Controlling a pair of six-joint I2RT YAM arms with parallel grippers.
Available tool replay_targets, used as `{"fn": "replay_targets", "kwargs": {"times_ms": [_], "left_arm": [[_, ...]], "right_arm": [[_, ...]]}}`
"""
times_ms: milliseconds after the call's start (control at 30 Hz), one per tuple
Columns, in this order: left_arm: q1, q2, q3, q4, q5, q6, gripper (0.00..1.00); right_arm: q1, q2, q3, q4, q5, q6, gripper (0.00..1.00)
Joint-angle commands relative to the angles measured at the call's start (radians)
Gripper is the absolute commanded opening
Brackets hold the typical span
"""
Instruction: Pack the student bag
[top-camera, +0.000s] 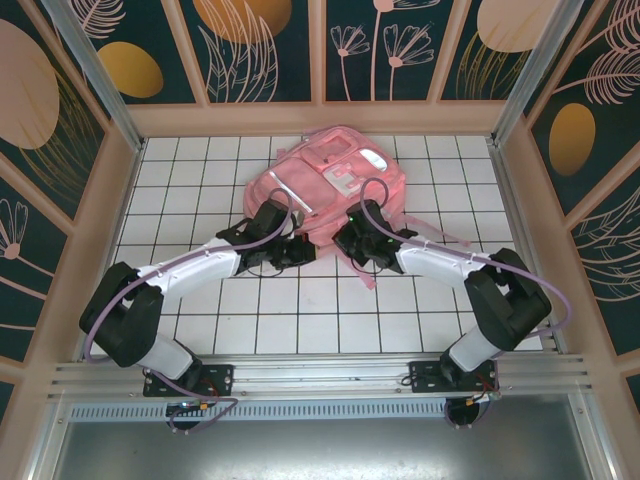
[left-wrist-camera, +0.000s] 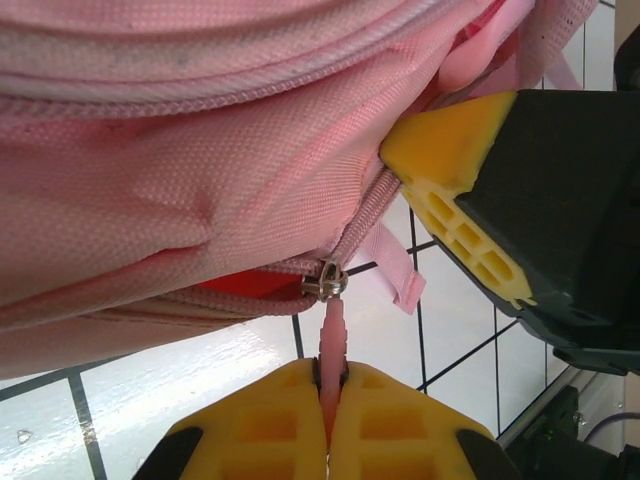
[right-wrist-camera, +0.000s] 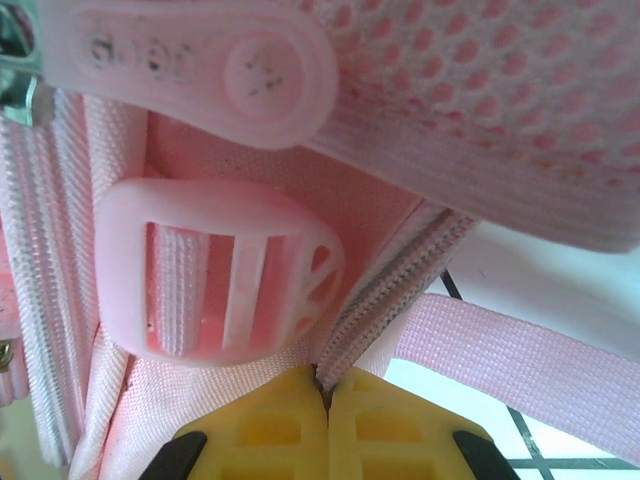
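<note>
While our left end effector (left-wrist-camera: 328, 392) pinches the zip pull (left-wrist-camera: 331, 335) and our right end effector (right-wrist-camera: 325, 398) pinches the seam (right-wrist-camera: 392, 288), the student bag (top-camera: 330, 175) lies right in front of both. The zip looks partly shut, so we think only zipping is left.

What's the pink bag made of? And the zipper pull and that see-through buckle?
The student bag looks like matte woven fabric: a fine weave shows. Its zipper pull seems soft rubbery plastic, smooth, hanging from a shiny metal slider. The buckle looks like glossy translucent moulded plastic; strap webbing shows through it.
</note>
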Motion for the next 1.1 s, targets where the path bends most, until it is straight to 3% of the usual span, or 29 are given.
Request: {"fn": "replay_targets", "kwargs": {"times_ms": [0,200,633,1067], "left_arm": [[-0.022,0.041,0.042,-0.072,0.032,-0.062,0.00],[-0.065,0.164,0.152,-0.071,0.049,-0.119,0.00],[-0.094,0.282,0.268,-0.017,0.079,-0.216,0.00],[-0.052,0.165,0.146,-0.165,0.016,-0.114,0.00]], "right_arm": [[-0.001,0.043,0.028,-0.081,0.149,-0.032,0.00],[0.026,0.028,0.035,-0.079,0.155,-0.028,0.00],[0.025,-0.008,0.001,-0.074,0.167,-0.056,0.00],[-0.019,-0.006,-0.012,-0.131,0.209,-0.117,0.00]]}}
